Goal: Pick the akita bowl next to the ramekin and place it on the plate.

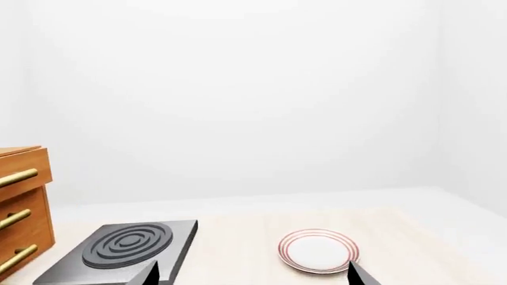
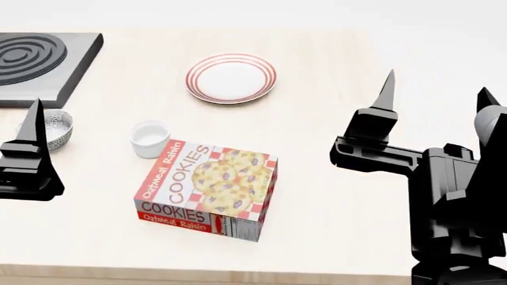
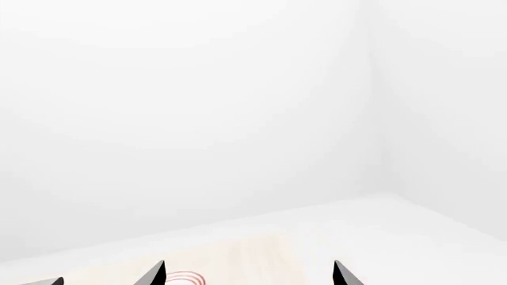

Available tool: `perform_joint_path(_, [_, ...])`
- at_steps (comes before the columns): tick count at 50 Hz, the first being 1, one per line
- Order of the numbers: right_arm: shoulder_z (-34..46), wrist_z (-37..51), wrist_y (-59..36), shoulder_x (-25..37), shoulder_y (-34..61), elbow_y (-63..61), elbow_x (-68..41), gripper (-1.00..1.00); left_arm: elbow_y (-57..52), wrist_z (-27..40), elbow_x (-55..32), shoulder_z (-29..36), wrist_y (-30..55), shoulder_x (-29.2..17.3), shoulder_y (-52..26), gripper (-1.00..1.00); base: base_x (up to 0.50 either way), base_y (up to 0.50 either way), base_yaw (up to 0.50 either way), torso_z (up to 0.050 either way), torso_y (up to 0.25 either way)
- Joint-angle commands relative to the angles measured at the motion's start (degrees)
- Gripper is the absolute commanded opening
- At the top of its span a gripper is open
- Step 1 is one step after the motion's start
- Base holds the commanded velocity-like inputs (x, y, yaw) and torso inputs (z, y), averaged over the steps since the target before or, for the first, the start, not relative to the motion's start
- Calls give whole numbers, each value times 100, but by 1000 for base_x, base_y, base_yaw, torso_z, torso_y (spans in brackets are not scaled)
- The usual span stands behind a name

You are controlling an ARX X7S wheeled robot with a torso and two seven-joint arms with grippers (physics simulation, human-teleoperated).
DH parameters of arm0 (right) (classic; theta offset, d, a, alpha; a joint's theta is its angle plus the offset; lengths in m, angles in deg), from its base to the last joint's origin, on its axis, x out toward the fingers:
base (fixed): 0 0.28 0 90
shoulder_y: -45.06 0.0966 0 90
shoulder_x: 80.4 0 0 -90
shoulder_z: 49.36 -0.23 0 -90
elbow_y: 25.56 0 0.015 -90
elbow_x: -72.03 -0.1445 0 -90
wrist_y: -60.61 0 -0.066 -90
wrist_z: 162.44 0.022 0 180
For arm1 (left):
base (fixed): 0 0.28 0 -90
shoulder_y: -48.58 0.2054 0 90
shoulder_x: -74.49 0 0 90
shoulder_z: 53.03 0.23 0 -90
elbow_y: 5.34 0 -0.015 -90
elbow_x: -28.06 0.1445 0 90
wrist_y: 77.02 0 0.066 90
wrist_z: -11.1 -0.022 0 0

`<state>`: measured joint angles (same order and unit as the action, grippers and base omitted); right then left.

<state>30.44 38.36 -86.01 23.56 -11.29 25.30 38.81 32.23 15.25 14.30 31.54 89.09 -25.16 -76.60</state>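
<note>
In the head view the akita bowl (image 2: pixel 59 126), grey-speckled, sits at the table's left, partly hidden behind a finger (image 2: pixel 32 127) of my left gripper. The white ramekin (image 2: pixel 149 138) stands just right of it. The red-ringed plate (image 2: pixel 230 78) lies further back in the middle and also shows in the left wrist view (image 1: pixel 317 251). My left gripper (image 1: pixel 253 274) is open and holds nothing, low beside the bowl. Over the table's right side my right gripper (image 2: pixel 436 83) is open and holds nothing.
An Oatmeal Raisin cookie box (image 2: pixel 210 189) lies in front of the ramekin. A grey stove burner (image 2: pixel 40 62) sits at the back left. The left wrist view shows a wooden drawer cabinet (image 1: pixel 20 208) beyond the stove. The table's front edge (image 2: pixel 237 270) is close.
</note>
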Motion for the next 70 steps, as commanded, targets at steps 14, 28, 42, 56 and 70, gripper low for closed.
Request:
perform_joint_path(14, [-18, 119, -129, 51, 51, -56, -154, 100, 5, 68, -92, -11, -19, -19, 14, 100, 20, 0, 0, 0, 0])
perform_joint_path(28, [38, 105, 18, 75, -4, 15, -127, 100, -1, 112, -149, -16, 19, -29, -18, 100, 160, 0, 0, 0, 0])
perform_joint_path(42, [58, 140, 30, 102, 1, 22, -167, 100, 5, 151, -208, -24, 25, -47, -29, 100, 201, 0, 0, 0, 0])
perform_joint_path(56, [49, 182, 6, 123, 7, -29, -253, 100, -11, 179, -262, -38, 12, -72, -4, 100, 23, 0, 0, 0, 0])
perform_joint_path(70, [54, 250, -23, 141, 36, -28, -306, 100, 10, 211, -311, -43, 8, -92, -20, 100, 0, -122, 0, 0, 0])
